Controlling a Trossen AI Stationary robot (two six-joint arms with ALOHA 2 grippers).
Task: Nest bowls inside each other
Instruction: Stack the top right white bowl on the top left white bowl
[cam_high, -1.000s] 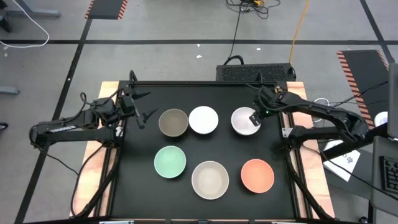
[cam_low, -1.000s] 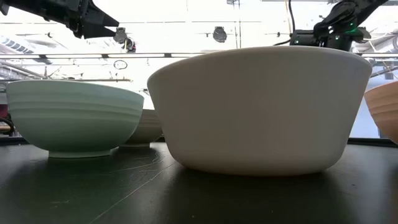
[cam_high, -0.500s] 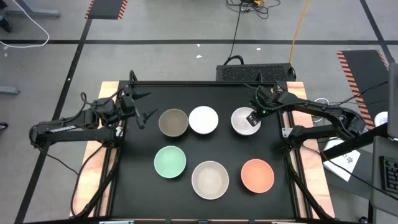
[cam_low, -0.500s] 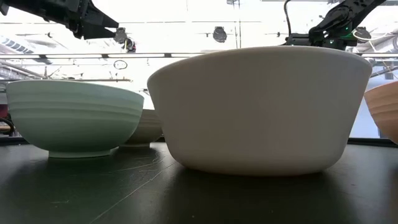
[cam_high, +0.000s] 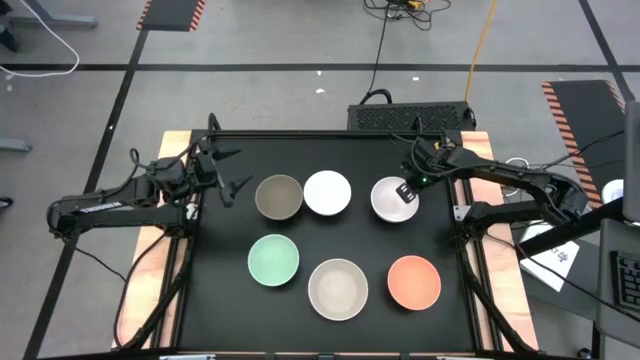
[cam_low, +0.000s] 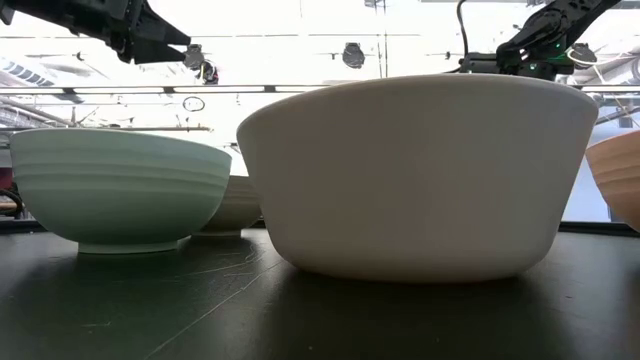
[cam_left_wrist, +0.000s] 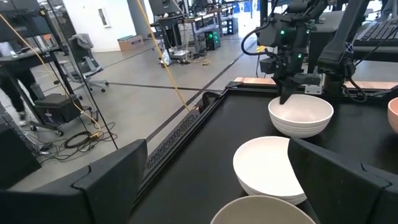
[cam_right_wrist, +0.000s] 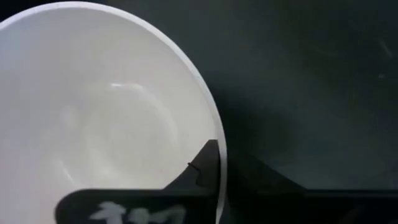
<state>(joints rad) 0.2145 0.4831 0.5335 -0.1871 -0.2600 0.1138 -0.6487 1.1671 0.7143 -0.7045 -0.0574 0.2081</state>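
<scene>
Six bowls stand on their bases on the black table. In the far row are a grey-brown bowl (cam_high: 279, 196), a white bowl (cam_high: 327, 193) and a second white bowl (cam_high: 392, 200). In the near row are a mint green bowl (cam_high: 273, 259), a cream-beige bowl (cam_high: 337, 289) and a salmon-orange bowl (cam_high: 413, 282). My right gripper (cam_high: 408, 190) is shut on the far-right white bowl (cam_right_wrist: 93, 124). My left gripper (cam_high: 234, 170) hovers open to the left of the grey-brown bowl, with nothing between its fingers. My right gripper pinches the right-hand side of the white bowl's rim (cam_right_wrist: 219, 163). One finger (cam_right_wrist: 204, 163) is inside the bowl and the other is outside its wall. The fingers come from above, pointing down. The bowl stands upright on the table.
A black box (cam_high: 410, 117) lies just past the table's far edge. Wooden side rails (cam_high: 170, 250) border the black table top. Bare table surface lies between the two rows of bowls and along the near edge.
My right gripper has shifted slightly over the far-right white bowl and shut on its rim. The bowl stays on the table.
</scene>
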